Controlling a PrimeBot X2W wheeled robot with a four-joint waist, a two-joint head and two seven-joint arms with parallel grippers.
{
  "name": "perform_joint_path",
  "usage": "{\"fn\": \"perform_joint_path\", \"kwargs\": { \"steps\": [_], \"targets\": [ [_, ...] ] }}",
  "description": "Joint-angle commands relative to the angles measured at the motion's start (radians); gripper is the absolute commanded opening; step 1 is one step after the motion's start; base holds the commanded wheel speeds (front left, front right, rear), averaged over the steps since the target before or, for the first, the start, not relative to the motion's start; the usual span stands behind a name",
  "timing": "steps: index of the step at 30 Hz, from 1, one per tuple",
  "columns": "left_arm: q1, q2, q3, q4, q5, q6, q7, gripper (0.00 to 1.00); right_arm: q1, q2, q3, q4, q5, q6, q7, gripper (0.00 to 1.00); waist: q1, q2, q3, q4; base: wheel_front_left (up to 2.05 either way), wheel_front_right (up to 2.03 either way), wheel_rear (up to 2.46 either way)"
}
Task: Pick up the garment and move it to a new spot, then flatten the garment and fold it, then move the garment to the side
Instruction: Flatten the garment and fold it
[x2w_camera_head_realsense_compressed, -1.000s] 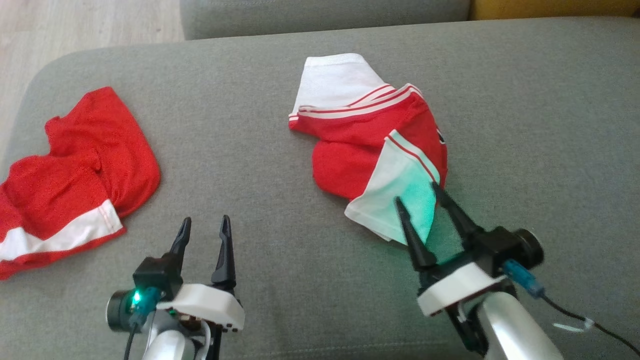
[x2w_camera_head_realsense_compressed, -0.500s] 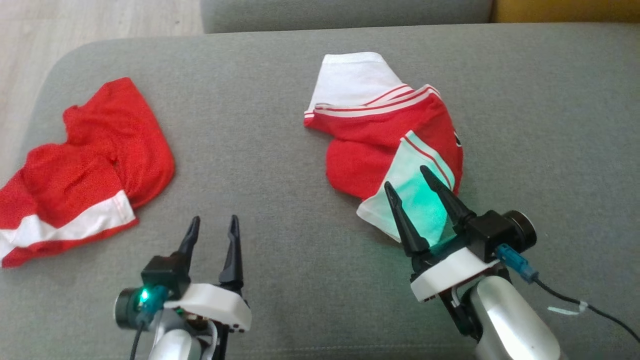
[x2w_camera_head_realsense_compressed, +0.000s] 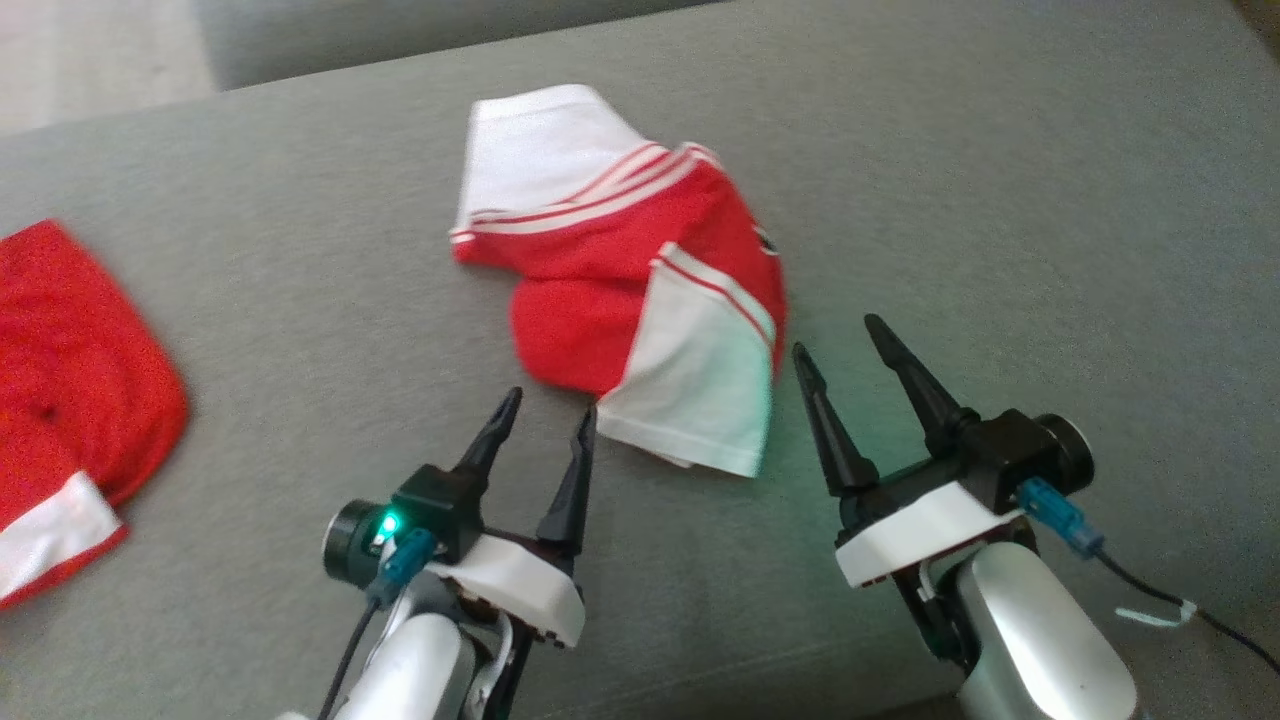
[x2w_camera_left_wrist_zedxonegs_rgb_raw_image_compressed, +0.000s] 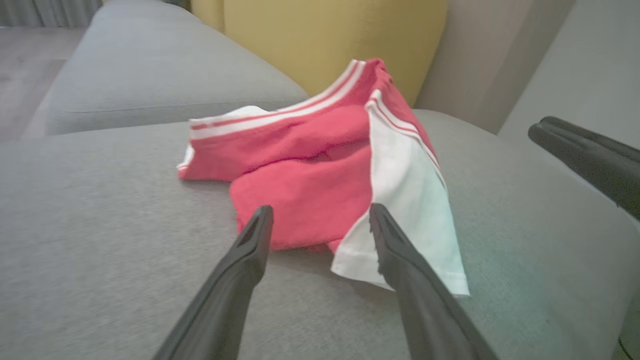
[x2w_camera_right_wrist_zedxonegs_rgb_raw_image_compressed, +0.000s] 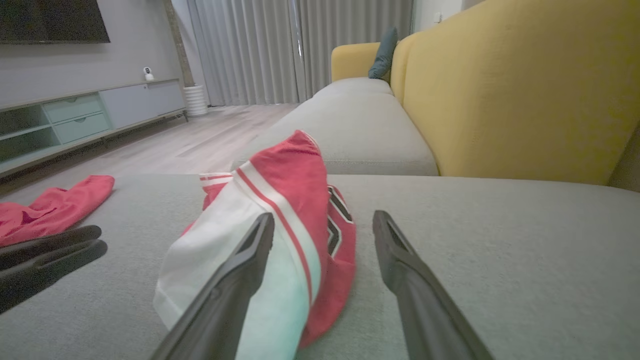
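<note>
The garment (x2w_camera_head_realsense_compressed: 620, 290) is a crumpled red and white shirt lying on the grey sofa cushion (x2w_camera_head_realsense_compressed: 1000, 200), with a white sleeve pointing toward me. My left gripper (x2w_camera_head_realsense_compressed: 553, 402) is open, its tips just short of the garment's near edge; in the left wrist view the garment (x2w_camera_left_wrist_zedxonegs_rgb_raw_image_compressed: 310, 185) lies right ahead of this gripper (x2w_camera_left_wrist_zedxonegs_rgb_raw_image_compressed: 320, 209). My right gripper (x2w_camera_head_realsense_compressed: 836, 334) is open beside the garment's right edge, holding nothing. In the right wrist view the garment (x2w_camera_right_wrist_zedxonegs_rgb_raw_image_compressed: 290, 200) lies ahead and left of that gripper (x2w_camera_right_wrist_zedxonegs_rgb_raw_image_compressed: 324, 216).
A second red garment with a white band (x2w_camera_head_realsense_compressed: 70, 380) lies at the cushion's left end. Yellow backrest (x2w_camera_right_wrist_zedxonegs_rgb_raw_image_compressed: 500, 90) rises behind the seat. Wooden floor (x2w_camera_head_realsense_compressed: 90, 50) shows beyond the far left edge. Bare grey cushion stretches to the right of the shirt.
The head camera has swung, shifting the whole picture. My right gripper has come off the white sleeve to the garment's right side. My left gripper has closed in on its near edge.
</note>
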Motion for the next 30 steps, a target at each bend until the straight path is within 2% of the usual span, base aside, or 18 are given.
{"fn": "perform_joint_path", "kwargs": {
  "steps": [1, 7, 16, 17, 18, 25, 30],
  "targets": [
    [-0.049, 0.006, 0.012, -0.007, -0.004, -0.009, -0.012, 1.00, -0.024, 0.005, 0.011, -0.036, 0.012, 0.007, -0.006, 1.00, 0.0000, 0.0000, 0.031, -0.091, 0.00, 0.00, 0.00],
    [-0.077, 0.006, 0.026, 0.064, 0.002, -0.036, -0.012, 1.00, -0.013, 0.005, -0.012, -0.047, 0.022, 0.007, -0.006, 1.00, 0.0000, 0.0000, 0.057, -0.172, 0.00, 0.00, 0.00],
    [-0.101, 0.006, 0.072, 0.113, 0.030, -0.068, -0.012, 1.00, -0.002, 0.005, -0.030, -0.061, 0.029, 0.007, -0.006, 1.00, 0.0000, 0.0000, 0.077, -0.189, 0.00, 0.00, 0.00],
    [-0.103, 0.006, 0.073, 0.114, 0.032, -0.074, -0.012, 0.40, -0.001, 0.005, -0.032, -0.062, 0.029, 0.007, -0.006, 1.00, 0.0000, 0.0000, 0.078, -0.186, 0.00, 0.00, 0.00],
    [-0.105, 0.006, 0.072, 0.114, 0.036, -0.080, -0.012, 0.00, -0.002, 0.005, -0.032, -0.063, 0.030, 0.007, -0.006, 1.00, 0.0000, 0.0000, 0.080, -0.183, 0.00, 0.00, 0.00],
    [-0.128, 0.006, 0.045, 0.029, 0.016, -0.107, -0.012, 0.00, -0.007, 0.005, -0.025, -0.063, 0.055, 0.007, -0.006, 1.00, 0.0000, 0.0000, 0.071, -0.163, 0.00, 0.00, 0.00],
    [-0.287, 0.006, -0.015, -0.053, 0.025, -0.135, -0.012, 0.00, -0.009, 0.005, -0.028, -0.056, 0.066, 0.007, -0.006, 1.00, 0.0000, 0.0000, 0.060, -0.156, 0.00, 0.00, 0.00]
  ]
}}
